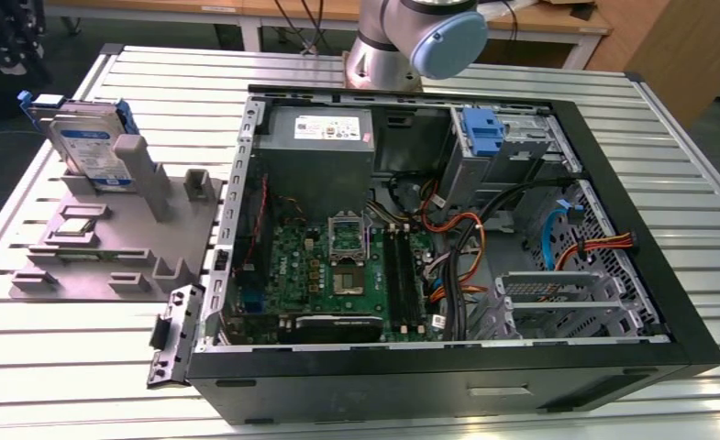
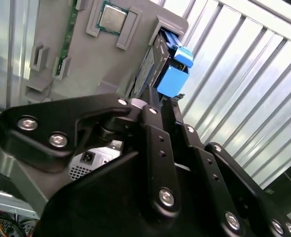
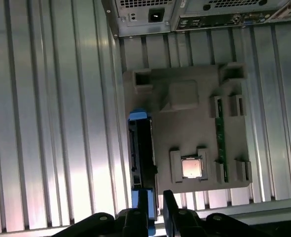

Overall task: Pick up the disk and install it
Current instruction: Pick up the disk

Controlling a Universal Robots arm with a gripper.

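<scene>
The disk (image 1: 91, 142) stands on edge in a slot of the grey holder block (image 1: 103, 238), at the exterior view's left, beside the open computer case (image 1: 653, 302). It is silver with a white-and-blue label and a blue carrier around it. In the first wrist view I look down on the disk's thin edge (image 3: 141, 158). My gripper (image 3: 155, 210) hangs above its blue end with the fingers (image 3: 143, 212) open and a narrow gap between them. The second wrist view has the disk's blue carrier end (image 2: 174, 74) just beyond my gripper (image 2: 163, 101). Nothing is held.
The case lies open with the motherboard (image 1: 335, 266), a grey power supply (image 1: 323, 137) and a drive cage with a blue bracket (image 1: 488, 137) at the back. A processor chip (image 3: 191, 168) and a memory stick (image 3: 219, 143) sit on the holder block. The arm's base (image 1: 409, 37) stands behind the case.
</scene>
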